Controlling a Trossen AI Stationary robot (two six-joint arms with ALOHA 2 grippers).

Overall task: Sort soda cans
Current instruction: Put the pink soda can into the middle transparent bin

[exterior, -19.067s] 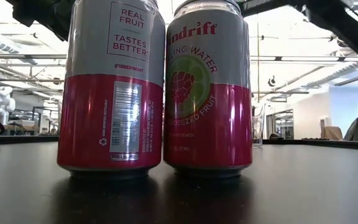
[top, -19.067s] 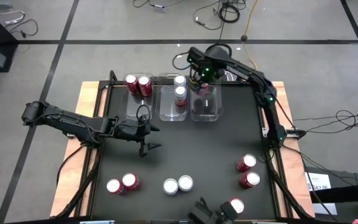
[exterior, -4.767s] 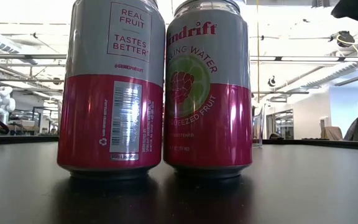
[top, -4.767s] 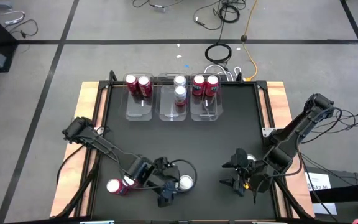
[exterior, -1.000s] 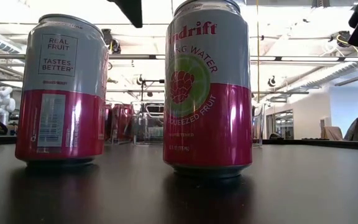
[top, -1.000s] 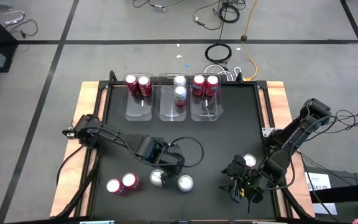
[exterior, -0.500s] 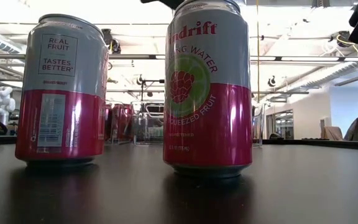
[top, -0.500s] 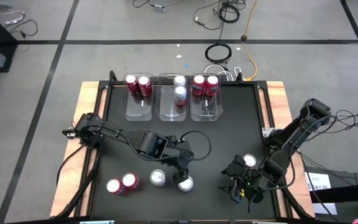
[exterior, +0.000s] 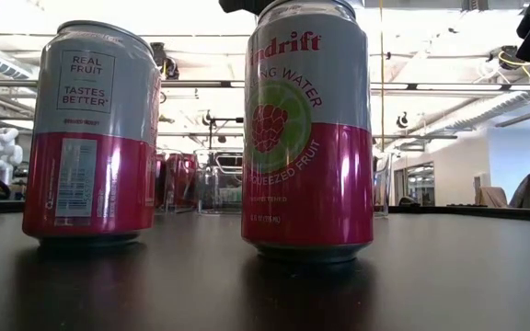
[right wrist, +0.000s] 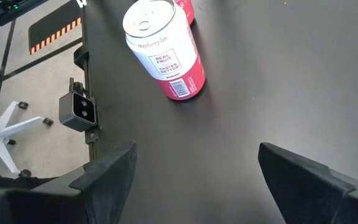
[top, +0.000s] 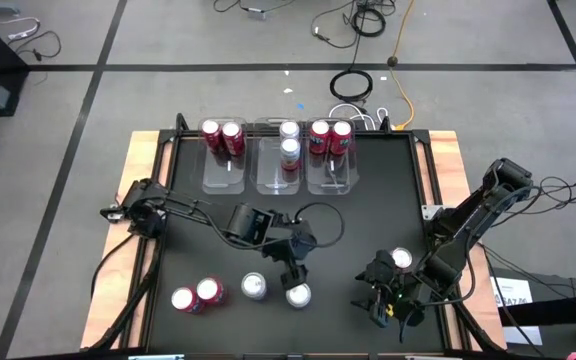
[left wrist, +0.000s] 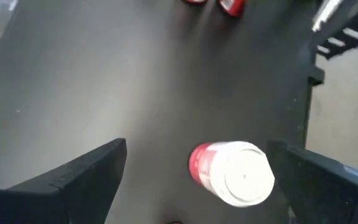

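My left pincer (top: 290, 272), jaws apart, hangs over a raspberry soda can (top: 297, 295) at lower centre. Next: drop & clamp. Right pincer (top: 388, 300) apart, waiting lower right.

Three clear plastic bins (top: 285, 165) stand side by side along the far edge of the black table (top: 368, 215). Cables (top: 360, 20) lie coiled on the grey floor beyond, and what may be a small camera (right wrist: 79, 111) is clamped at the table's edge.
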